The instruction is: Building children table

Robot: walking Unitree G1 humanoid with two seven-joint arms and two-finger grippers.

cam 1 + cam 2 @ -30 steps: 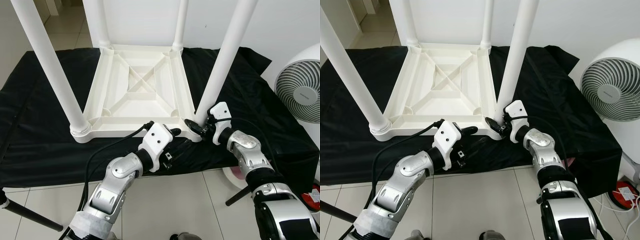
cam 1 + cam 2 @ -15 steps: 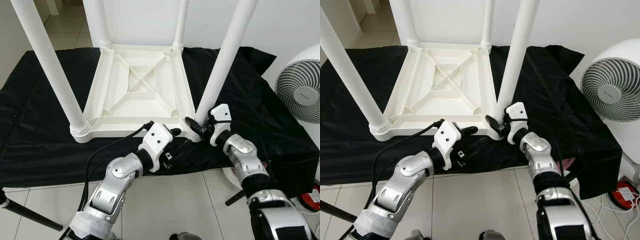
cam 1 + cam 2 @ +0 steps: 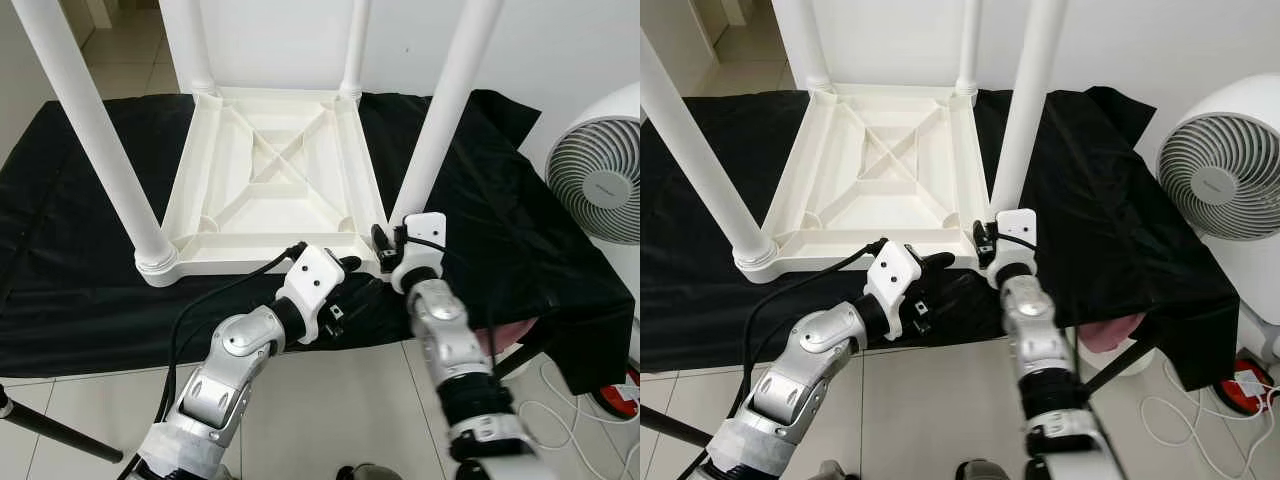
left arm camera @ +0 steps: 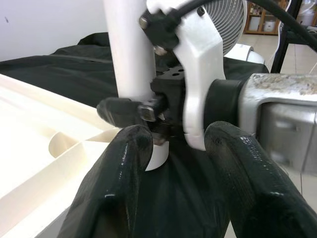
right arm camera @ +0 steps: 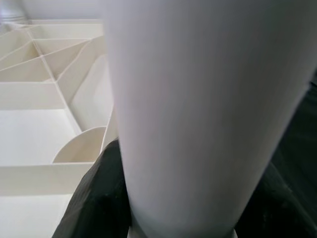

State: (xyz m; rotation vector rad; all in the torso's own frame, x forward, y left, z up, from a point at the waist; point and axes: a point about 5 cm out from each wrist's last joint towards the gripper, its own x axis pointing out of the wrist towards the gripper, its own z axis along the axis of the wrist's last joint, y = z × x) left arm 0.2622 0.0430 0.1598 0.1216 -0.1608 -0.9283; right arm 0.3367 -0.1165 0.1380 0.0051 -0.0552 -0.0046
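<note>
The table top (image 3: 270,180) lies upside down on the black cloth (image 3: 480,190), so the sockets face up and the legs can stand in them. All four legs are in the corners. My right gripper (image 3: 388,243) is closed around the near right leg (image 3: 440,120), low, just above the socket; in the right wrist view the leg (image 5: 198,109) sits between my two fingers. I hold it low because there I can turn or press it into the socket with the most control. My left gripper (image 3: 345,268) waits just beside, at the near edge of the top, open and holding nothing. I think it is there to steady the top. A fan (image 3: 598,180) stands to my right, well apart.
</note>
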